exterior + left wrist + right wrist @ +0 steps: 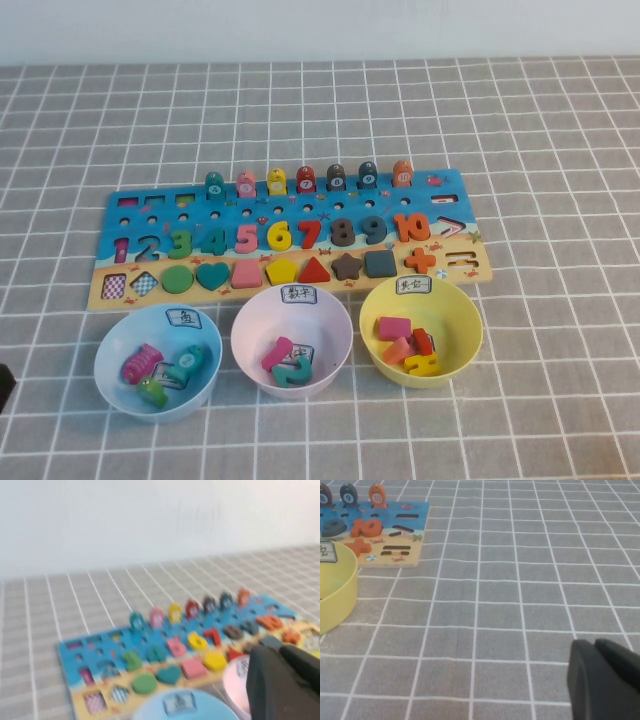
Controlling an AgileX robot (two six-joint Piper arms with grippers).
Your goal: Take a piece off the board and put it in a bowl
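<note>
The blue puzzle board (470,238) lies mid-table with number pieces, shape pieces and a back row of fish pegs. In front of it stand a blue bowl (110,345) holding fish pieces, a pink bowl (245,320) holding number pieces, and a yellow bowl (470,315) holding several shape pieces. My left gripper (277,652) is shut and empty, held high near the blue bowl (180,705) and the pink bowl (235,680), short of the board. My right gripper (594,644) is shut and empty over bare cloth, to the right of the yellow bowl (335,600). Neither gripper's fingers show in the high view.
A grey checked cloth (560,120) covers the whole table. A white wall runs along the far edge. A dark bit of the left arm (4,386) shows at the left edge of the high view.
</note>
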